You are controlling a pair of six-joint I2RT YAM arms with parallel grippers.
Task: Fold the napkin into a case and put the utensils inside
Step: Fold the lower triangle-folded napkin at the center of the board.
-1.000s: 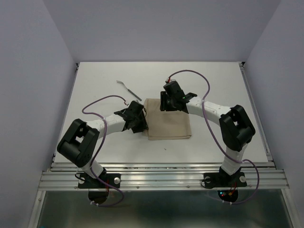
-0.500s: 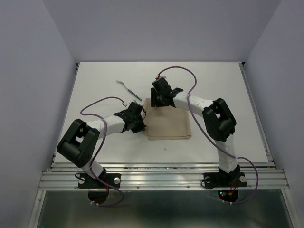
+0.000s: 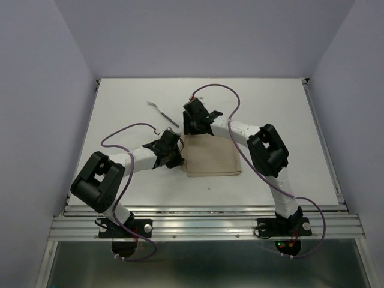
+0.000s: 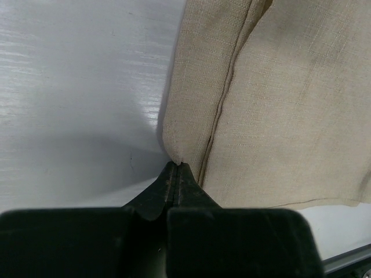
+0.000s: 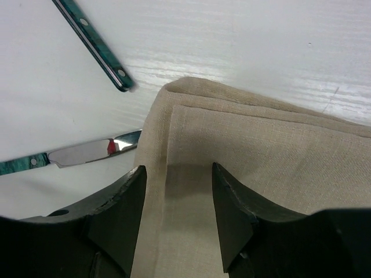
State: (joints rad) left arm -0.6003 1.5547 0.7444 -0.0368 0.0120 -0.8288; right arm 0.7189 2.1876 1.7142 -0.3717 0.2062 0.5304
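Top external: left tool (image 3: 180, 160) now pinches napkin (image 3: 214, 157); right tool (image 3: 190, 131), open, shifted leftward.

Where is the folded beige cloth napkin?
Top view: the folded beige cloth napkin lies at the white table's middle, left gripper pinching its left edge, right gripper open over its far left corner.

so the napkin (image 3: 211, 157) is plain beige cloth, folded into a flat rectangle mid-table, with stitched hems stacked along its left edge. the utensils (image 5: 102, 47) have marbled teal handles with little rivets. one lies just off the far-left corner, and the knife (image 5: 87, 152) has its shiny blade tip touching the cloth's edge
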